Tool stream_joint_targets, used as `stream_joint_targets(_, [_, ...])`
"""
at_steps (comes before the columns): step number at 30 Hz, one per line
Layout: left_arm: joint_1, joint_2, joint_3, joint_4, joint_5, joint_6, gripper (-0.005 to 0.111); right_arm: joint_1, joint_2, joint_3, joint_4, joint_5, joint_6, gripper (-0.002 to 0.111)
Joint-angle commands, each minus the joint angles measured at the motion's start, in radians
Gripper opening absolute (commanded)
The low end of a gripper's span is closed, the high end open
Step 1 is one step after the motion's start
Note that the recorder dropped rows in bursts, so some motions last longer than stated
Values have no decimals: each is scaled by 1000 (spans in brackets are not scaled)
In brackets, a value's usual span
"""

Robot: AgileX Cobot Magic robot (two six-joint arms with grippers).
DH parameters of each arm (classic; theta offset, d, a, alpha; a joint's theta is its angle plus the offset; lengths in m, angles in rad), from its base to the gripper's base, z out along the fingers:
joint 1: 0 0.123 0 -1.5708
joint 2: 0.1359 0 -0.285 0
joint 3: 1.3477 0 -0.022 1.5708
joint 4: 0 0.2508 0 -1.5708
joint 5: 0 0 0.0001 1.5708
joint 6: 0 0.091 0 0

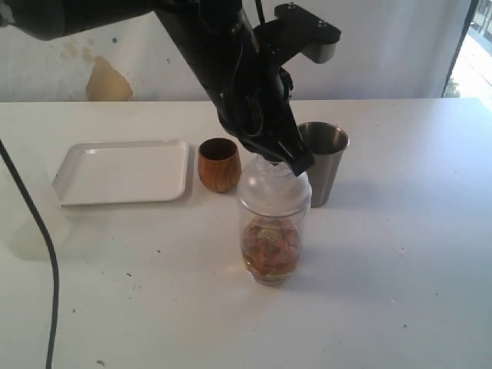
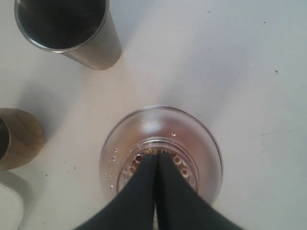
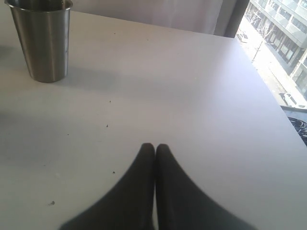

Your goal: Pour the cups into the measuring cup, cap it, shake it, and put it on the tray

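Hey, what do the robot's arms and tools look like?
The left arm is glossy black, with a pale rounded housing on top. The left tool and right tool have smooth matte-black fingers tapering to rounded tips. A black cable hangs nearby.

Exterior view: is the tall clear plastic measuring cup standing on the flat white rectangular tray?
No, the measuring cup stands on the white table, apart from the tray.

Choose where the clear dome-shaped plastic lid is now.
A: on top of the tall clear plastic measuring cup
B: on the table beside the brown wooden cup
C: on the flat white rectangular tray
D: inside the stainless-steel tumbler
A: the clear dome-shaped plastic lid sits on the tall clear plastic measuring cup, under the shut left gripper.
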Motion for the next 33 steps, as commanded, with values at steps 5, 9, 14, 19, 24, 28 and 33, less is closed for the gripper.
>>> stream_joint_targets(5, [-3,45,-1,-7,30,-2,0,-2,-6,5,0,-4,-5,0])
stream_joint_targets(9, [-3,64,-1,-18,37,-2,0,-2,-6,5,0,-4,-5,0])
stream_joint_targets(14, [-3,65,-1,-20,42,2,0,-2,-6,5,0,-4,-5,0])
stream_joint_targets(19, [-3,64,-1,-17,53,10,0,-2,-6,5,0,-4,-5,0])
stream_joint_targets(24, [-3,64,-1,-18,64,21,3,-2,-6,5,0,-4,-5,0])
stream_joint_targets(28, [-3,63,-1,-18,64,25,25,-2,-6,5,0,-4,-5,0])
stream_joint_targets(33, [-3,44,-1,-18,54,23,57,-2,-6,5,0,-4,-5,0])
